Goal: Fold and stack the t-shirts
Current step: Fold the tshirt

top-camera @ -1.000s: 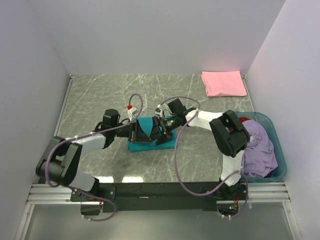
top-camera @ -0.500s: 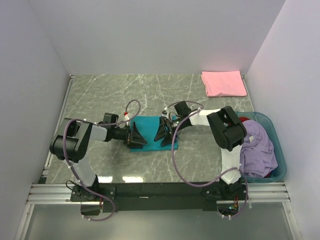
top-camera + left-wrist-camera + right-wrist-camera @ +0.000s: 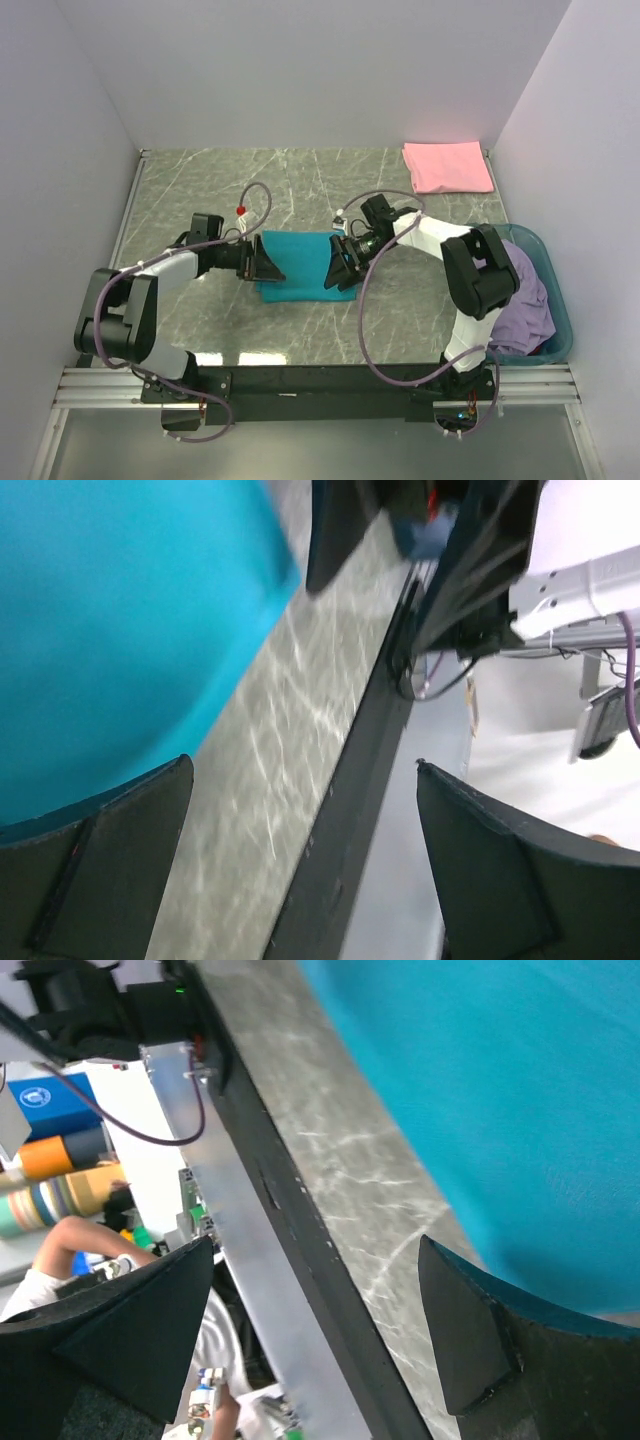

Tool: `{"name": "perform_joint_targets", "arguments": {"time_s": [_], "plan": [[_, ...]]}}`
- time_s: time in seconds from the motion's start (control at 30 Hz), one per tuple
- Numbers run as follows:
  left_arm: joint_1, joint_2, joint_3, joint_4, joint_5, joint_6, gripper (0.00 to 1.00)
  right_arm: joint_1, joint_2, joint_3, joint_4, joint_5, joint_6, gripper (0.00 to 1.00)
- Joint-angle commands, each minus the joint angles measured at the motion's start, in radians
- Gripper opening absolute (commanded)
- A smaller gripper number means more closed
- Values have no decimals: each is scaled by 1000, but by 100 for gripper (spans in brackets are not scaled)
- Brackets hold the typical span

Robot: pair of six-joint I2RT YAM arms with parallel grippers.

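A folded teal t-shirt (image 3: 298, 265) lies flat mid-table, and fills part of the left wrist view (image 3: 110, 620) and the right wrist view (image 3: 500, 1090). My left gripper (image 3: 266, 264) is open at its left edge, holding nothing. My right gripper (image 3: 338, 268) is open at its right edge, holding nothing. A folded pink t-shirt (image 3: 447, 166) lies at the back right. A crumpled lavender t-shirt (image 3: 525, 295) fills a teal plastic basket (image 3: 560, 300), with a bit of red cloth (image 3: 487, 239) at its back edge.
White walls close in the table at the left, back and right. The black and aluminium rail (image 3: 320, 380) with the arm bases runs along the near edge. Purple cables loop off both arms.
Both grippers moved apart, from over the teal shirt's middle to its left and right edges. The shirt now lies wider and flatter. Both arms have swung outwards.
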Motion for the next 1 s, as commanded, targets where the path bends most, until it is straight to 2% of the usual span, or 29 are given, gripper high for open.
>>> {"name": "perform_joint_targets", "arguments": {"time_s": [0.0,0.07,0.27,0.4,0.5,0.57,0.6,0.67,0.7,0.8,0.87,0.97], "plan": [[-20,-4,18,220,8,-151,99,23,-21,3,17,-29,-21,89],[-28,98,40,308,-12,-235,100,20,42,14,37,-34,-18,89],[16,281,35,468,-37,-344,99,-46,191,23,-3,-8,-68,87],[58,342,55,384,-55,-296,99,-91,225,61,-78,41,-130,86],[64,282,83,245,-5,-191,99,-95,165,113,-200,23,-199,84],[64,228,104,217,13,-188,99,-104,93,164,-204,-17,-190,84],[63,190,112,235,12,-240,99,-112,76,179,-155,-40,-129,85],[46,183,138,400,-2,-347,100,-130,50,212,-52,-81,-18,86],[40,209,156,448,-14,-428,99,-132,53,221,68,-78,85,86],[29,308,228,601,-58,-558,99,-132,117,299,224,-37,204,86],[35,361,256,710,-92,-613,99,-135,196,359,256,-20,241,86],[38,463,273,829,-129,-723,99,-135,265,327,422,8,353,86]]}}
